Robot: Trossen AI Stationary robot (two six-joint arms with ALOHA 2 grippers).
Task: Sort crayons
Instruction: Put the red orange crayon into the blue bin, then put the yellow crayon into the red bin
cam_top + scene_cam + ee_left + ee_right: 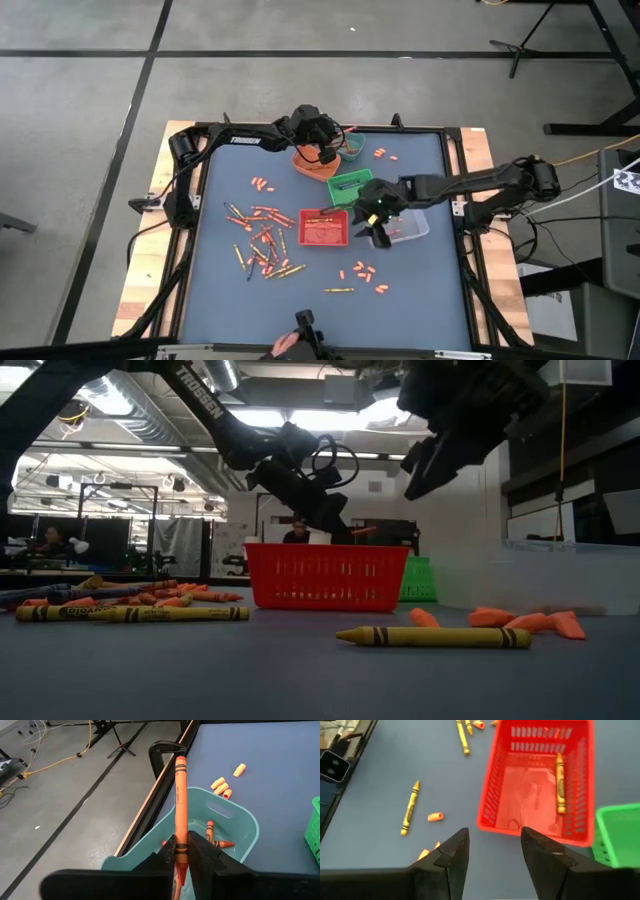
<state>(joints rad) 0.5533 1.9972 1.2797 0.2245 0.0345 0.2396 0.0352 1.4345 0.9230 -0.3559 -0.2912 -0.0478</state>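
In the high view, your left gripper (322,150) sits at the top centre of the blue table (420,300), over an orange bin (308,161) and a teal bin (350,147); your right gripper (378,226) hangs right of centre, between the green bin (349,186), the red bin (324,228) and a clear bin (412,226). Loose crayons (262,240) scatter across the left half, with orange stubs (362,272) below the red bin and more near the top edge. In the low view, a yellow crayon (434,637) lies in the foreground before the red bin, stubs to its right, and another yellow crayon (130,614) lies at the left. In the left wrist view, the fingers (205,857) pinch an orange crayon (180,805) upright above the teal bin, which holds a few orange crayons; stubs lie beyond it. In the right wrist view, the fingers (451,854) stand wide apart and empty beside the red bin, which holds one yellow crayon (560,783); the green bin shows at the right edge.
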